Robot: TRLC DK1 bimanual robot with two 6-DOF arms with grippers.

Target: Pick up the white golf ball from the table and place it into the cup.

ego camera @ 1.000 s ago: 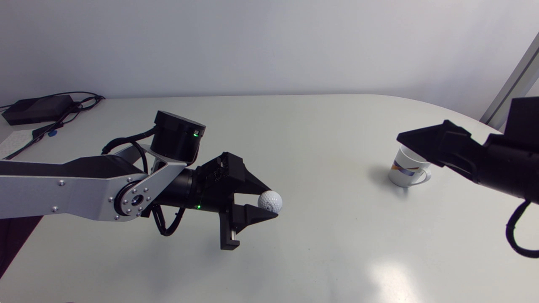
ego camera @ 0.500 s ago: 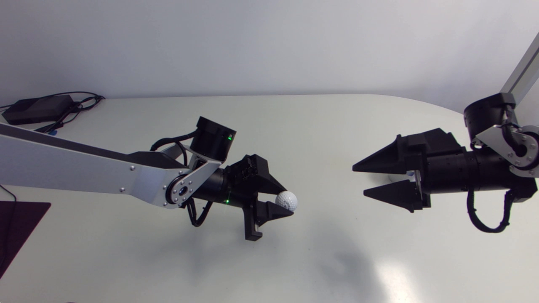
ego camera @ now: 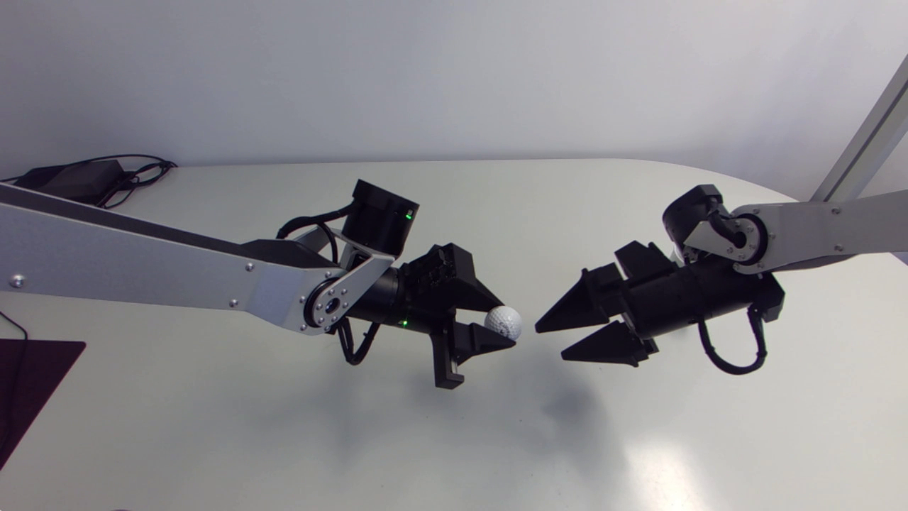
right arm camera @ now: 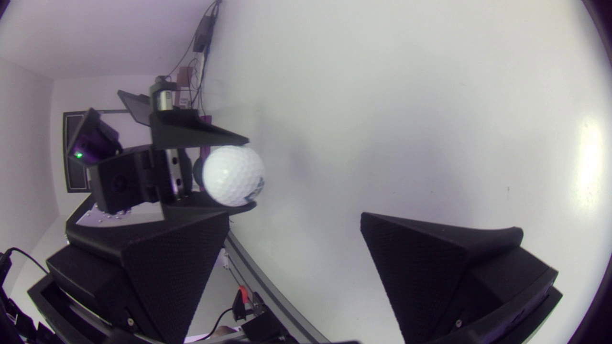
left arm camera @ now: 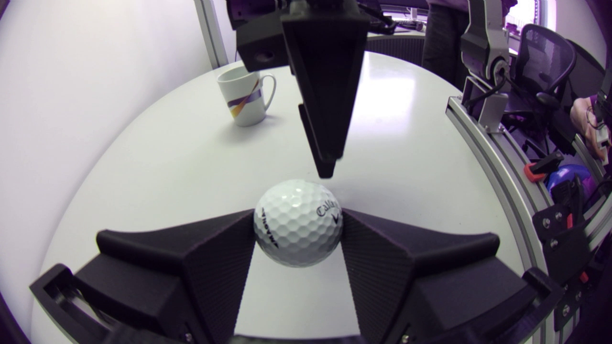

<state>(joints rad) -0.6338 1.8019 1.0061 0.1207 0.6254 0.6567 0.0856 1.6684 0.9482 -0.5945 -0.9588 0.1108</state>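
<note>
Two arms meet nose to nose over the middle of the tabletop. The left arm stretches in low and long, and the left gripper is clamped on the ball. One finger presses on each side, and the ball sits right out at the tips rather than deep between them. It is held up in the air, and in the left wrist view bare tabletop shows underneath it.

The right arm comes in from the other side. The right gripper has its fingers spread apart with nothing between them. Its tips point at the ball and stand just beside it, with a small gap still visible, so they do not touch. The right gripper is turned crosswise to the left one. In the right wrist view the left fingers lie above and below the ball, while the right gripper's own fingers stand to either side. In that view the ball is ahead of one right finger rather than in line with the gap.

The cup is white with a coloured stripe. It stands upright on the tabletop behind the right gripper, well apart from the ball. From the head view it is hidden by the right arm, and only part of its inside shows in the left wrist view.

A black box with cables lies at the far left corner.
</note>
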